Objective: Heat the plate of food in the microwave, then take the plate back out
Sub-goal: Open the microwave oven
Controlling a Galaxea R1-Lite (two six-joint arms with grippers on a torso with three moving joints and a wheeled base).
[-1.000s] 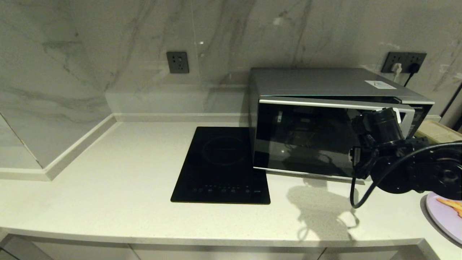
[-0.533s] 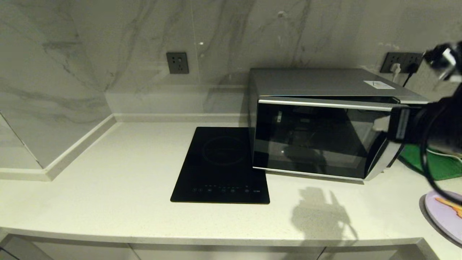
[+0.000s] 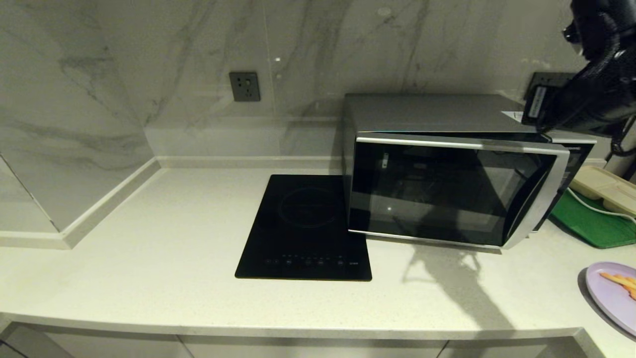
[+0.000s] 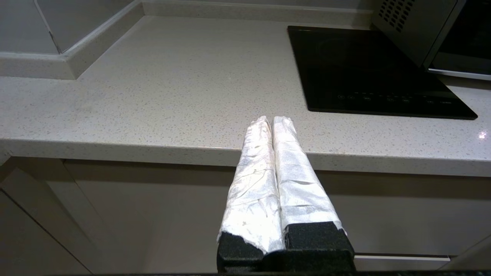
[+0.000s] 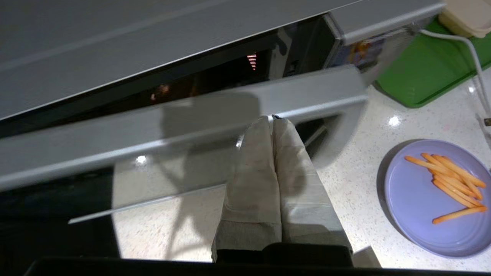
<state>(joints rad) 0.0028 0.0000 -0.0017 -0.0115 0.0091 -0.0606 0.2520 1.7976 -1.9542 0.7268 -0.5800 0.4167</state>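
The microwave (image 3: pixel 447 117) stands at the back right of the counter, its dark glass door (image 3: pixel 437 194) swung a little ajar at the handle side. In the right wrist view a gap shows between the door's top edge (image 5: pixel 191 126) and the box. My right arm (image 3: pixel 591 94) is raised above the microwave's right top corner. My right gripper (image 5: pixel 272 118) is shut and empty, hovering over the door's top edge. The lilac plate (image 3: pixel 613 296) (image 5: pixel 429 207) with fries (image 5: pixel 448 180) lies on the counter right of the microwave. My left gripper (image 4: pixel 273 119) is shut, parked low at the counter's front edge.
A flat black cooktop (image 3: pixel 305 228) lies left of the microwave. A green board (image 3: pixel 591 223) with a beige compartment tray (image 3: pixel 603 186) and a white cable sits at the far right. A wall socket (image 3: pixel 244 85) is behind the cooktop.
My right arm has lifted from in front of the door's handle side up to above the microwave's right top corner. The door stays slightly ajar.
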